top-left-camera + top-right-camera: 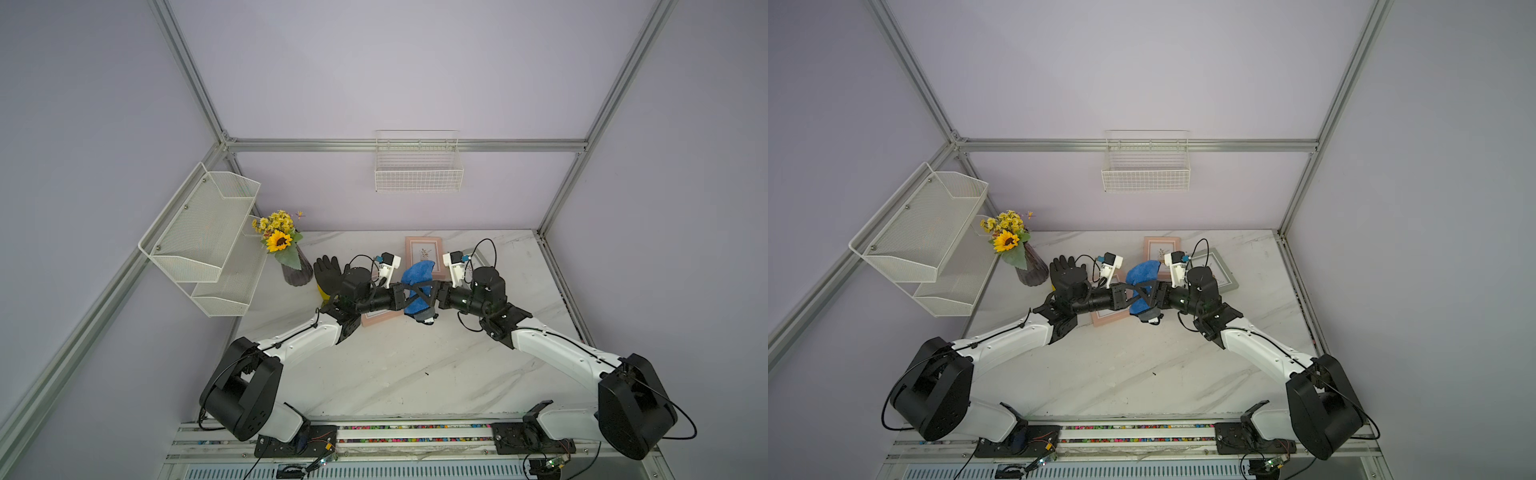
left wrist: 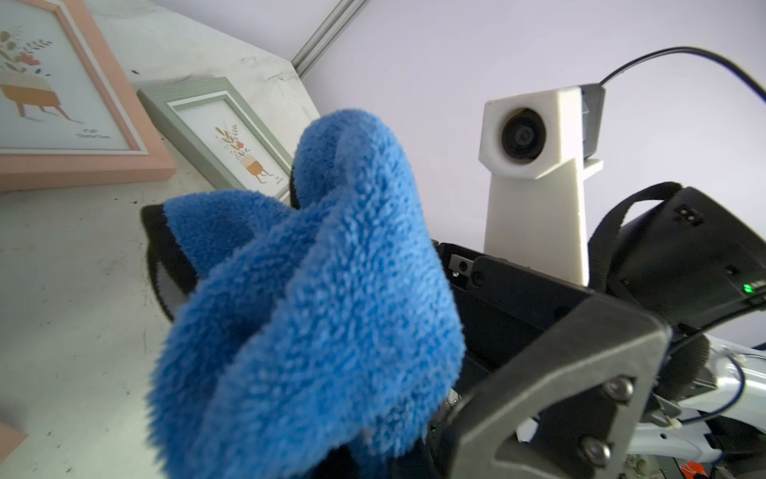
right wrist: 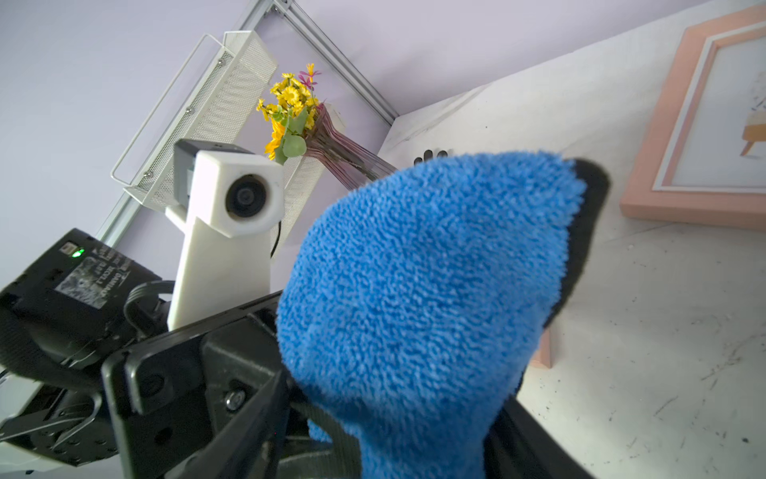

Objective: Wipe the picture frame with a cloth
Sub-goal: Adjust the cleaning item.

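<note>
The blue cloth (image 1: 417, 286) (image 1: 1142, 274) hangs bunched above the table between my two grippers, which meet tip to tip. My left gripper (image 1: 411, 291) (image 2: 373, 460) is shut on the cloth (image 2: 323, 290), its jaws buried in the pile. My right gripper (image 1: 428, 291) (image 3: 402, 394) stands open, one finger on each side of the cloth (image 3: 427, 290). A pink picture frame (image 1: 424, 249) lies behind the cloth, another pink frame (image 1: 376, 318) lies under my left wrist, and a grey-green frame (image 1: 1219, 270) lies under my right wrist.
A black-and-yellow glove (image 1: 328, 274) lies left of my left wrist, beside a dark vase of yellow flowers (image 1: 297, 272). A white mesh shelf (image 1: 203, 237) juts from the left wall. A wire basket (image 1: 417, 174) hangs on the back wall.
</note>
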